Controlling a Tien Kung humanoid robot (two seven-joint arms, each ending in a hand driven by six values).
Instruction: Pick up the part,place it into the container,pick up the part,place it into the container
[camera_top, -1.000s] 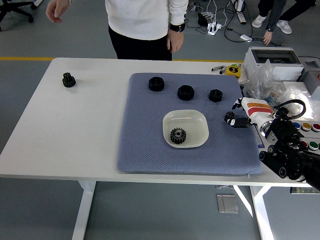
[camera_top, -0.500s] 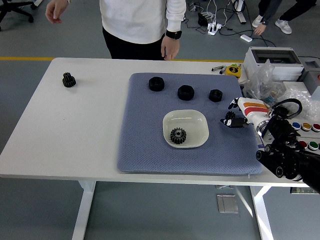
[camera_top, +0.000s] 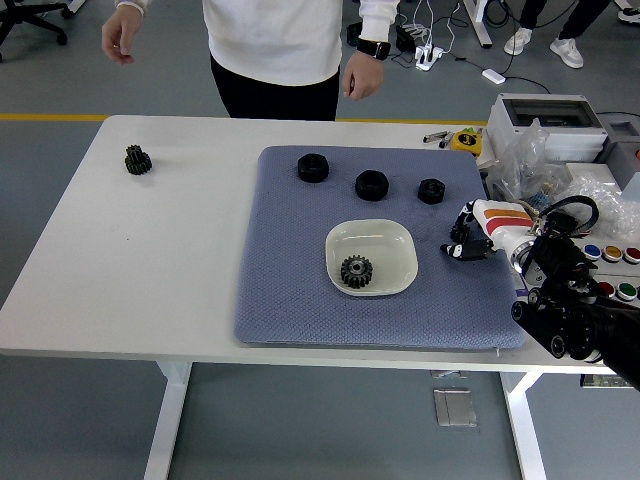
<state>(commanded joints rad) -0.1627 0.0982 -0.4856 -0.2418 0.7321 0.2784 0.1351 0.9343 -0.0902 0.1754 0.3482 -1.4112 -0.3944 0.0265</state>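
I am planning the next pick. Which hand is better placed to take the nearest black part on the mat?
Right. The right hand hovers over the mat, close to the part; no left arm is visible.

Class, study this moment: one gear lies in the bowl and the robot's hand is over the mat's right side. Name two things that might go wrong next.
1. The three black parts lie in a close row; reaching for the nearest, the right hand may knock its neighbour.
2. The gear sits at the bowl's near edge; another part dropped in may strike it or tip the shallow bowl.

Gear (camera_top: 356, 270) in white bowl (camera_top: 385, 235)
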